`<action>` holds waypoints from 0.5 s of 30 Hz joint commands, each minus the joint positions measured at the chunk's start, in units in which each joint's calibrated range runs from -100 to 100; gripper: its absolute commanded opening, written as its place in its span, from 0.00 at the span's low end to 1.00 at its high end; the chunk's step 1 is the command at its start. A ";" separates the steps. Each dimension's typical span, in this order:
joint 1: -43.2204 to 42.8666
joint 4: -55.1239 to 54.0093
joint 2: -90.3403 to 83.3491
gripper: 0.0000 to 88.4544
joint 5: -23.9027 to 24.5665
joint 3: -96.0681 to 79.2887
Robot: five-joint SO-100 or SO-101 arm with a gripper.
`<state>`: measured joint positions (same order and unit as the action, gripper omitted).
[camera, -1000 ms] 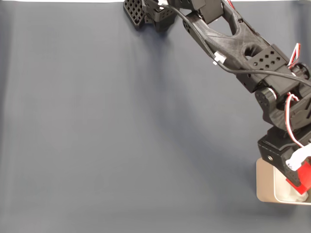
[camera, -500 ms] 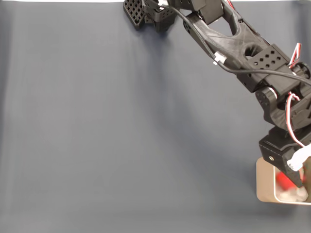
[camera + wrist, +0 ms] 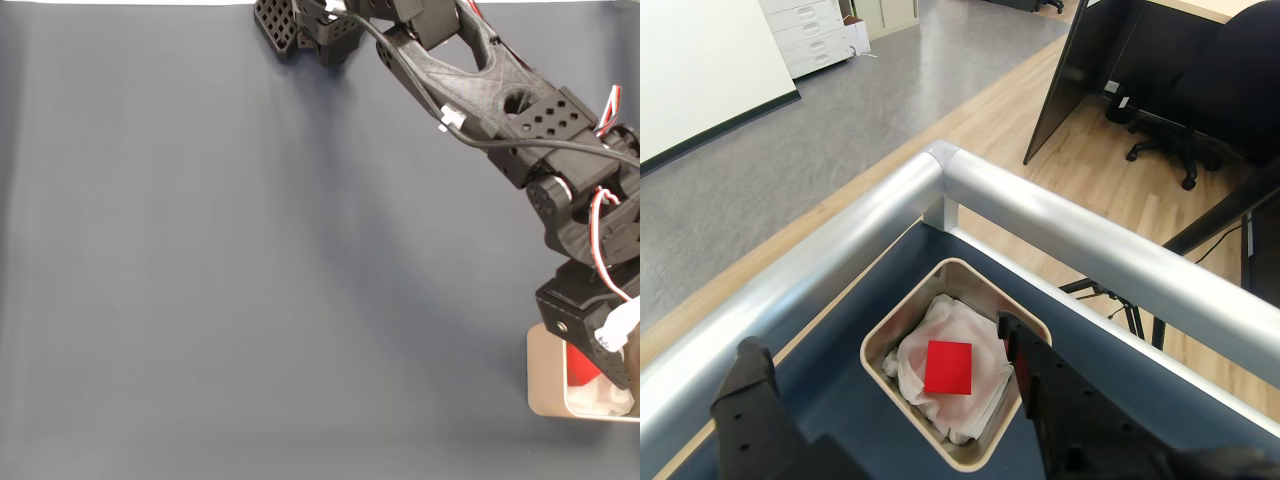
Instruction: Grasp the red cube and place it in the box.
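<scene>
The red cube [image 3: 948, 367] has dropped from the claw [image 3: 885, 380] and now lies on the box [image 3: 878, 345] lining; claw spread wide, empty, at 4 o'clock. Placement looks done.

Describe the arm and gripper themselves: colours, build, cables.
The matte black plastic arm has chunky printed links, one with a grid of small holes. A black cable runs along it; red and white wires loop near the wrist, ending in a white connector. The black two-finger gripper has blocky fingers.
</scene>
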<state>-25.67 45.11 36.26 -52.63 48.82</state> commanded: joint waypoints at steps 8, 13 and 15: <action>0.10 -0.27 -1.60 0.56 -0.05 2.64; 0.10 -0.11 -1.77 0.56 0.15 2.45; 0.10 -0.11 -1.77 0.56 0.15 2.45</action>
<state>-25.67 45.11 36.26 -52.77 48.82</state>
